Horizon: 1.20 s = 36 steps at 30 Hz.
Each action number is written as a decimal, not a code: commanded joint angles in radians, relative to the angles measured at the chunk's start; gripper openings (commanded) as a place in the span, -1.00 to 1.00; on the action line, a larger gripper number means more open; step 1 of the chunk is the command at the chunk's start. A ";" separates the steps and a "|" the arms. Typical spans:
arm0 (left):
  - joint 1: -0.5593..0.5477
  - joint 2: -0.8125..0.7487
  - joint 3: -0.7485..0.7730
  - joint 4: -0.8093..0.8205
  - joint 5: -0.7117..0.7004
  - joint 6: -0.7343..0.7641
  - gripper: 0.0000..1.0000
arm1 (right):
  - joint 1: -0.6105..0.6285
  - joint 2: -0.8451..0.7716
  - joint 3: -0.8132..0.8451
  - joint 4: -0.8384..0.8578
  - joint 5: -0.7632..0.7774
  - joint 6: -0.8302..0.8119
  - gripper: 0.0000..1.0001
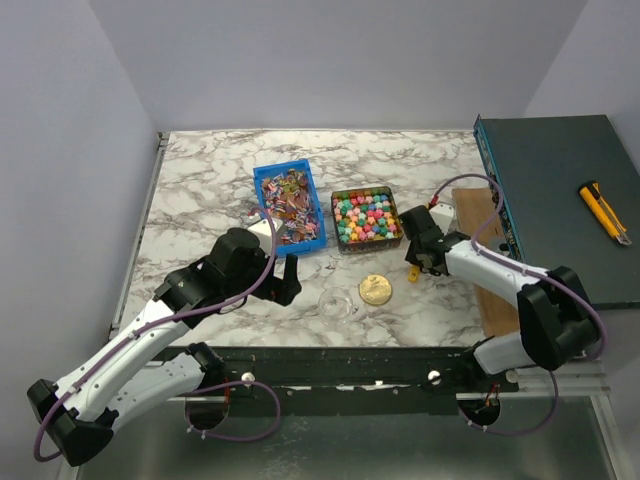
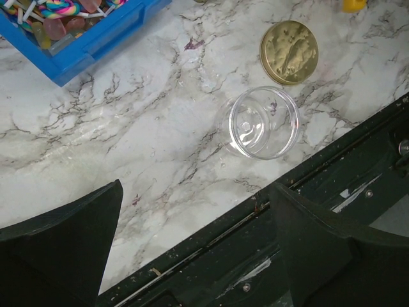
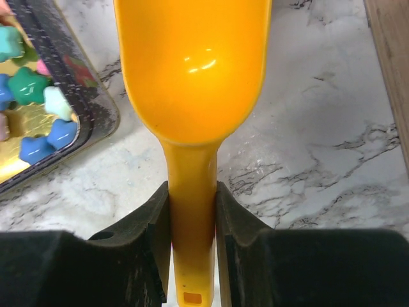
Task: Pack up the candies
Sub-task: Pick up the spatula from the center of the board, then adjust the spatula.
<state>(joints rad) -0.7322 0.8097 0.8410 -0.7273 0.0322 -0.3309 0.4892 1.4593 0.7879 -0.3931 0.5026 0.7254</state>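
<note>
Shiny wrapped candies (image 1: pixel 287 203) fill a blue bin (image 1: pixel 261 182). Chunky pink, yellow, green and blue candies (image 1: pixel 365 217) fill a dark tin (image 1: pixel 365 247) beside it. A clear empty jar (image 1: pixel 338 303) lies near the table's front, with a gold lid (image 1: pixel 375 290) to its right. My left gripper (image 1: pixel 285 283) is open and empty, left of the jar (image 2: pixel 259 123). My right gripper (image 3: pixel 192 230) is shut on the handle of a yellow-orange scoop (image 3: pixel 192 70), which is empty and sits just right of the tin (image 3: pixel 96 109).
A dark green case (image 1: pixel 560 200) with a yellow utility knife (image 1: pixel 604 212) on it stands at the right. A wooden board (image 1: pixel 490 260) lies beside it. The black front rail (image 2: pixel 268 256) runs below my left gripper (image 2: pixel 198 256).
</note>
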 commanded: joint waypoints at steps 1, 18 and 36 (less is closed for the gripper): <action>0.006 -0.024 -0.007 0.003 -0.025 0.012 0.98 | -0.006 -0.092 0.015 -0.025 -0.017 -0.068 -0.99; 0.086 -0.096 0.006 0.068 0.030 -0.015 0.98 | 0.086 -0.292 0.153 -0.103 -0.367 -0.412 -0.99; 0.307 -0.101 -0.024 0.214 0.452 -0.076 0.98 | 0.552 -0.241 0.189 -0.142 -0.253 -0.632 -0.99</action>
<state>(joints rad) -0.4633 0.7090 0.8391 -0.5652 0.3473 -0.3832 0.9878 1.2213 0.9642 -0.5259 0.2031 0.1680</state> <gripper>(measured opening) 0.987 0.294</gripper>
